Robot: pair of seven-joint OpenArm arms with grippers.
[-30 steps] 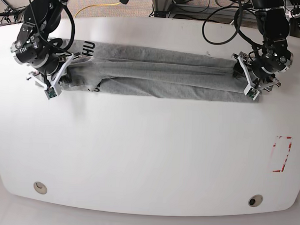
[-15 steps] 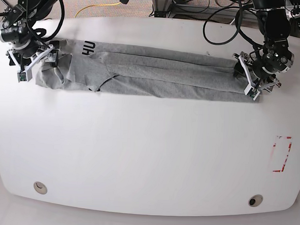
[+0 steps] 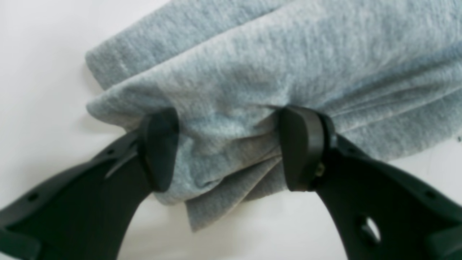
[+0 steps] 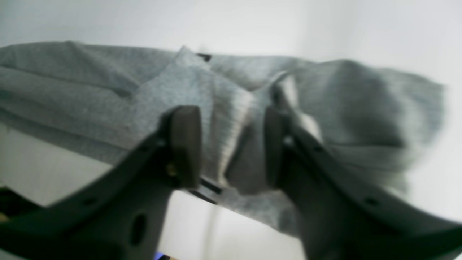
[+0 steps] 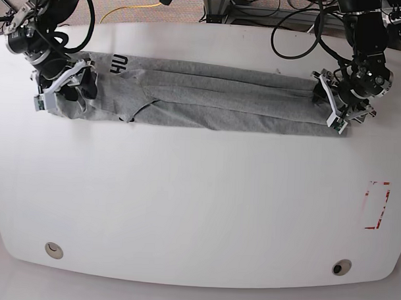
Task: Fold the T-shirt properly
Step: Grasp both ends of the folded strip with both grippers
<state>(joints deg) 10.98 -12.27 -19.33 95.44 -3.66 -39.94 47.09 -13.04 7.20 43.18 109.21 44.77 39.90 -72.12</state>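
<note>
The heather-grey cotton T-shirt (image 5: 209, 97) lies folded into a long band across the far side of my white surface (image 5: 198, 202), black lettering (image 5: 118, 64) near its end. My left hand (image 3: 227, 151) stands part open over the bunched end. My right hand (image 4: 231, 148) straddles folds at the other end; in that blurred view I cannot tell whether it pinches them.
</note>
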